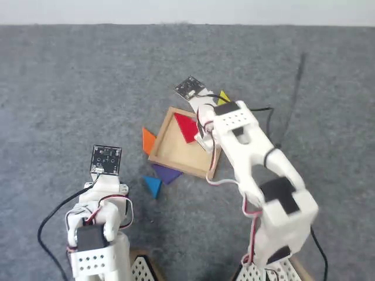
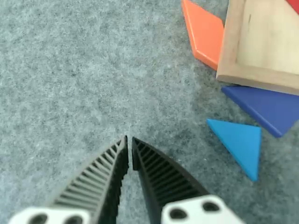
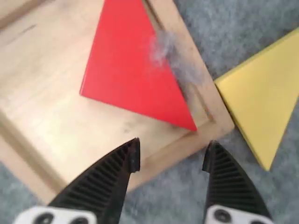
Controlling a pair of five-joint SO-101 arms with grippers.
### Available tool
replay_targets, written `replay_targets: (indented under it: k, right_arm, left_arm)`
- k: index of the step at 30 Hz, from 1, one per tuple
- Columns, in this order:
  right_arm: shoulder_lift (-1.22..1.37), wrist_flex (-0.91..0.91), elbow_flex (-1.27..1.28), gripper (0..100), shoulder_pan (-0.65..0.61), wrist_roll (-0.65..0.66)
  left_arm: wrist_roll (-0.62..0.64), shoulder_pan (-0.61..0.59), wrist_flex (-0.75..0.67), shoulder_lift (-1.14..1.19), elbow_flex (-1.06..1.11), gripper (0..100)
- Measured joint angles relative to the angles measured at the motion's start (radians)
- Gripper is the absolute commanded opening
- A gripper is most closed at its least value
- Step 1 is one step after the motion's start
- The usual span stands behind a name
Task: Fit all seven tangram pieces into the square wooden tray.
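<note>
Grey felt-like mat (image 1: pixel 70 76) covers the whole table. Nearest item: left gripper (image 2: pixel 129 140), fingers closed together with nothing between them, poised above bare mat on the left side, well apart from the tray. Next, one blue triangle (image 2: pixel 240 142), flat on the mat, near the closed fingertips and just short of the tray's near corner. Beside it, one purple piece (image 2: pixel 268 105), flat on the mat, lying against the near rim of the tray, a narrow gap separating it from the blue triangle. One orange piece (image 2: pixel 204 32), flat on the mat, close against the tray's left rim. One square wooden tray (image 1: pixel 176 149), set at an angle on the mat at mid-table, floor largely bare. Contents: one red triangle (image 3: pixel 131 70), flat in the far corner, one tip reaching the rim. A tuft of grey fluff (image 3: pixel 168 51) sits across the red triangle's edge and the rim. Right gripper (image 3: pixel 173 147), fingers partly open and holding nothing, hangs above the tray's rim near that tip, one finger over the tray floor, the other over the outer edge. One yellow triangle (image 3: pixel 261 98), outside the tray on the mat, just beside the same corner. Farther right, one black cable (image 1: pixel 299 76) trails across the mat. Farthest: pale wall strip (image 1: pixel 187 12).
</note>
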Motion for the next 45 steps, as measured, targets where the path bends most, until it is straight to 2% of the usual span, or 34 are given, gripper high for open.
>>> replay_targets:
  k: [5, 9, 18, 22, 25, 31, 35, 45]
  right_arm:
    - [-0.170, -0.074, 0.282, 22.7, -0.002, -0.002]
    - [-0.227, -0.107, 0.411, 22.7, 0.028, 0.002]
    - [-0.218, -0.107, 0.454, 22.6, 0.293, 0.081]
    - [-0.255, -0.106, 0.466, 22.6, 0.338, 0.087]
    - [-0.336, -0.100, 0.470, 22.6, 0.316, 0.028]
    - [-0.493, -0.109, 0.470, 22.6, 0.081, -0.143]
    - [-0.480, -0.141, 0.470, 23.0, 0.051, -0.295]
    - [-0.216, -0.172, 0.394, 23.0, 0.006, -0.334]
  left_arm:
    - [0.000, 0.000, 0.000, 0.000, 0.000, 2]
    - [0.000, 0.000, 0.000, 0.000, 0.000, 2]
    - [0.000, 0.000, 0.000, 0.000, 0.000, 2]
    - [0.000, 0.000, 0.000, 0.000, 0.000, 2]
    - [0.000, 0.000, 0.000, 0.000, 0.000, 2]
    - [0.000, 0.000, 0.000, 0.000, 0.000, 2]
    - [0.000, 0.000, 0.000, 0.000, 0.000, 2]
    - [0.000, 0.000, 0.000, 0.000, 0.000, 2]
